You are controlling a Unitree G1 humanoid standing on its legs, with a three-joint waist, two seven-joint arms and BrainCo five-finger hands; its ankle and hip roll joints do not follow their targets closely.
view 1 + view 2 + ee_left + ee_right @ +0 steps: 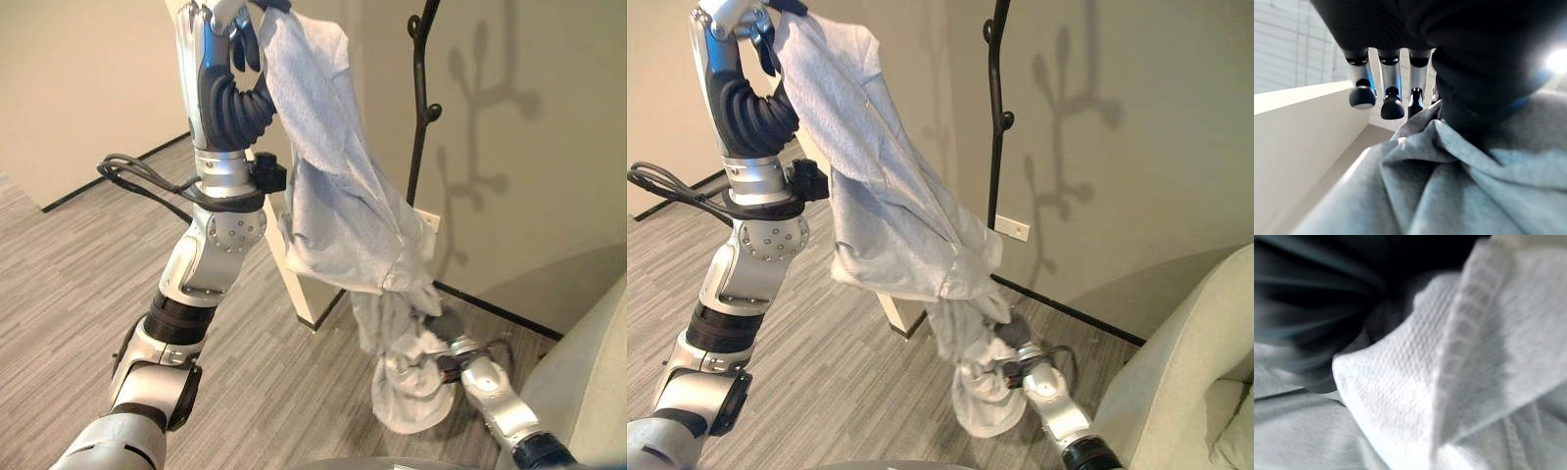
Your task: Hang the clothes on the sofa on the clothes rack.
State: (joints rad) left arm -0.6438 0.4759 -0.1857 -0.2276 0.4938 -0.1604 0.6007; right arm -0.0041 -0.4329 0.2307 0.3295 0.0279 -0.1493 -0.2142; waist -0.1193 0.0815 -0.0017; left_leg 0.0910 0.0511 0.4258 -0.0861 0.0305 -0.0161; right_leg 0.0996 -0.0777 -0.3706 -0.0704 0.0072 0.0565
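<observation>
Both hands hold the grey shirt (pixel 343 196) stretched diagonally, upper-left to lower-right.

One grey garment (pixel 338 186), hanging draped, left of the clothes rack. One black clothes rack (pixel 421 108) pole, against the wall. One sofa (pixel 1185 372), right of and below the rack. One wall outlet plate (pixel 1011 228), just right of the rack pole. Two robot hands: left hand (pixel 235 29) high, left of the rack; right hand (pixel 446 328) low, below the rack, under cloth.
</observation>
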